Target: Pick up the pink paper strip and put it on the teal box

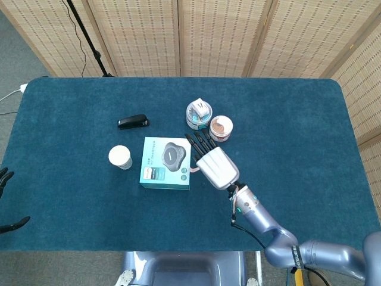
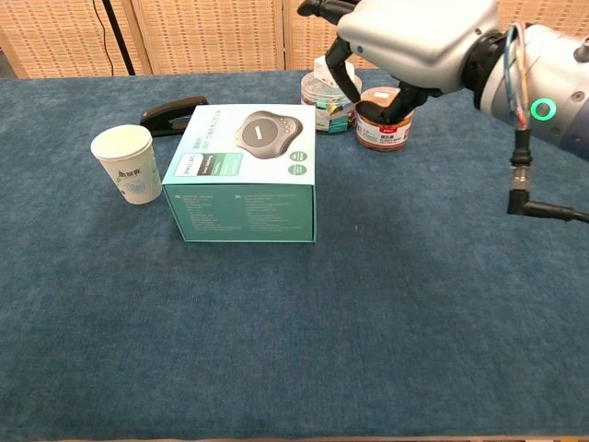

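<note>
The teal box (image 1: 165,162) (image 2: 244,175) lies flat in the middle of the blue table, with a grey device pictured on its lid. My right hand (image 1: 211,161) (image 2: 414,41) hovers just right of the box, and its dark fingers (image 1: 199,142) stretch toward the box's far right corner. In the chest view those fingers hang apart over the two jars, with nothing between them. The pink paper strip shows in the head view, at the box's right edge; the hand may cover part of it. Only the dark fingertips of my left hand (image 1: 5,179) show at the table's left edge, spread and holding nothing.
A white paper cup (image 1: 120,157) (image 2: 127,163) stands left of the box. A black stapler (image 1: 133,122) (image 2: 173,113) lies behind it. A clear tub with a white lid (image 1: 199,113) (image 2: 322,92) and a brown-filled jar (image 1: 221,127) (image 2: 382,124) sit behind the box's right corner.
</note>
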Available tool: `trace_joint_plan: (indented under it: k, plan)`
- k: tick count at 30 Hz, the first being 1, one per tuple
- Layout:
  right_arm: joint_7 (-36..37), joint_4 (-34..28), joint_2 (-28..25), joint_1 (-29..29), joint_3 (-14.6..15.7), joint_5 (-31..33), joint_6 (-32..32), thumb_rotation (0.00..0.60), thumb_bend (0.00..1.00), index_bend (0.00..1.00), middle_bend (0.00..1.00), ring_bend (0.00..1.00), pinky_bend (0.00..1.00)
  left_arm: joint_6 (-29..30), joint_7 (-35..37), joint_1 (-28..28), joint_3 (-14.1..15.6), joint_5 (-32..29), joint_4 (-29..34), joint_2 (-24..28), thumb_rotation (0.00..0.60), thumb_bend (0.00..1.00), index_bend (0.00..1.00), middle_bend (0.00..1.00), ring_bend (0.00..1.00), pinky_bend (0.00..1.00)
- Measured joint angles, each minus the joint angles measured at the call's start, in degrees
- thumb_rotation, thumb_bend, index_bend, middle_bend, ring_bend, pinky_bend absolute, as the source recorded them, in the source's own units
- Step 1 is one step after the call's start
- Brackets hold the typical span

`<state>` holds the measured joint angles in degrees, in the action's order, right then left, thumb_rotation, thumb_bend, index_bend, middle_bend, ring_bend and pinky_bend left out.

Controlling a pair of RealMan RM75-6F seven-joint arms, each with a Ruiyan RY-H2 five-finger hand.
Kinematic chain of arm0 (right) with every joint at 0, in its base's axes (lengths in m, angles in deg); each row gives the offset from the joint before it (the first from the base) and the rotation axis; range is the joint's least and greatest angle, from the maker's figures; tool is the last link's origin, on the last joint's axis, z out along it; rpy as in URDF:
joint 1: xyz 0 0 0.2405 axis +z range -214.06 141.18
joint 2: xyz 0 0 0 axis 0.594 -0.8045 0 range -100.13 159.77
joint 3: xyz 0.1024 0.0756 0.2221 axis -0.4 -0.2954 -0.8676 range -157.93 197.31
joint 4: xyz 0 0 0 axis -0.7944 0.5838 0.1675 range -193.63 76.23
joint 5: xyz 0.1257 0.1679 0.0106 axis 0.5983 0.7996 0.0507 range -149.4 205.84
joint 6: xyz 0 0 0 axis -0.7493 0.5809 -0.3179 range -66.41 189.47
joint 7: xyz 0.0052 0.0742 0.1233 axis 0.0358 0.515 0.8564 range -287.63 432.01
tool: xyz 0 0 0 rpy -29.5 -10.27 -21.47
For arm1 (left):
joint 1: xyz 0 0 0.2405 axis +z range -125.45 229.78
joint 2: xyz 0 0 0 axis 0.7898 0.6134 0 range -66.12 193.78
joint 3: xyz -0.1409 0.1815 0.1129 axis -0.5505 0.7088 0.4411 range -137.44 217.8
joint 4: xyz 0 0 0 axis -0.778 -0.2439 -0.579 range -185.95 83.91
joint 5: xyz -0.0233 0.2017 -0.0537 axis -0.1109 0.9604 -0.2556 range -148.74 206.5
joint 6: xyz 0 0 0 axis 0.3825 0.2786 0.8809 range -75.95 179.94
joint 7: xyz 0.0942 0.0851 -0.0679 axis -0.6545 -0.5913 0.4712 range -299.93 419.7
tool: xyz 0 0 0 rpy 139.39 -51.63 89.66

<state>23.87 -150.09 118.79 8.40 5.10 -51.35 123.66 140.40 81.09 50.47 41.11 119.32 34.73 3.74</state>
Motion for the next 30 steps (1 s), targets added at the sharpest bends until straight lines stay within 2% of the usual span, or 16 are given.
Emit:
trace_joint_plan:
  k: [17,30]
  plan:
    - [-15.8,9.3,12.9,6.4,-2.0,0.7,3.3,0.6,0.53,0.63,0.0,0.0,0.0,0.0,2.7,0.0,0.2,0.4,-0.6,0.8,0.6,0.0,0.0,0.0,0.0,0.0]
    - [-24.5,17.9,20.1,9.6,-0.1,0.0,4.0,0.6,0.54,0.63,0.0,0.0,0.0,-0.4,4.4,0.0,0.4,0.3,-0.9,1.3,0.6,0.0,0.0,0.0,0.0,0.0]
